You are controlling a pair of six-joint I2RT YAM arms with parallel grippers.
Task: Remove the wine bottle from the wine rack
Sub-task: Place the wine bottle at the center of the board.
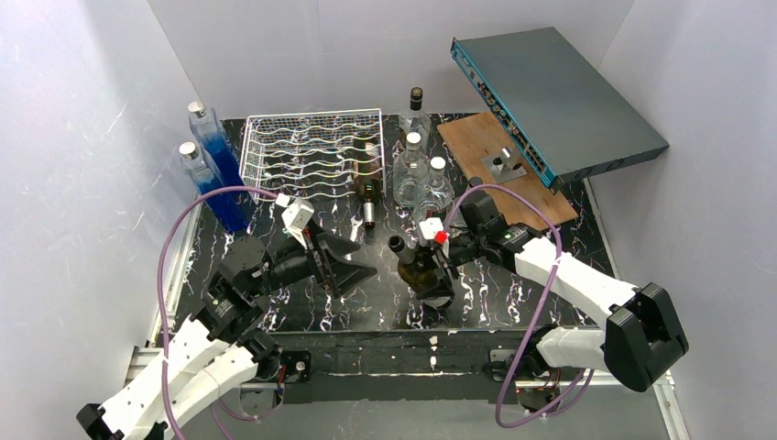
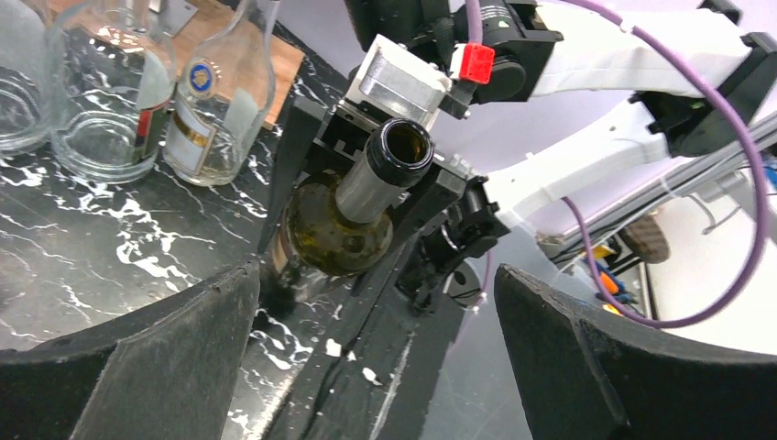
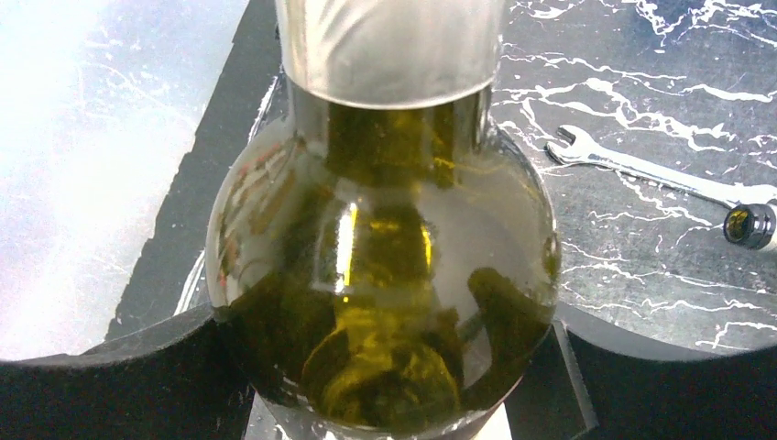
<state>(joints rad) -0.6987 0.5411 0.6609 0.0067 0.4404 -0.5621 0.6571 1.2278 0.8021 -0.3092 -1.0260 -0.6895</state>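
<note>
Claws first: the right claw (image 1: 434, 266) is closed on the wide lower body of the wine bottle (image 3: 380, 266), an olive-green glass bottle with a silver-grey sleeve on its neck. My right wrist view shows a black finger pressed to each side of the glass. The bottle leans, its open mouth pointing up and toward the left arm; I cannot tell whether its base touches the bench (image 1: 366, 307). The left claw (image 1: 350, 259) hangs wide open with nothing between its fingers, just beside the bottle's mouth and facing it. The bottle is well clear of the wine rack (image 1: 302, 147), over the near part of the bench between the two arms. The rack stands at the far left of the bench, and a second dark bottle (image 1: 369, 183) lies along its right-hand end, neck toward the near edge. Just right of that, clear glass bottles (image 1: 412, 170) stand together, with a brown wooden board (image 1: 513, 183) beyond them and a teal box (image 1: 559, 101) propped at a tilt over the board's far side. Two blue bottles (image 1: 213, 156) stand at the rack's left. A wrench (image 3: 641, 170) lies on the bench near the held bottle.
</note>
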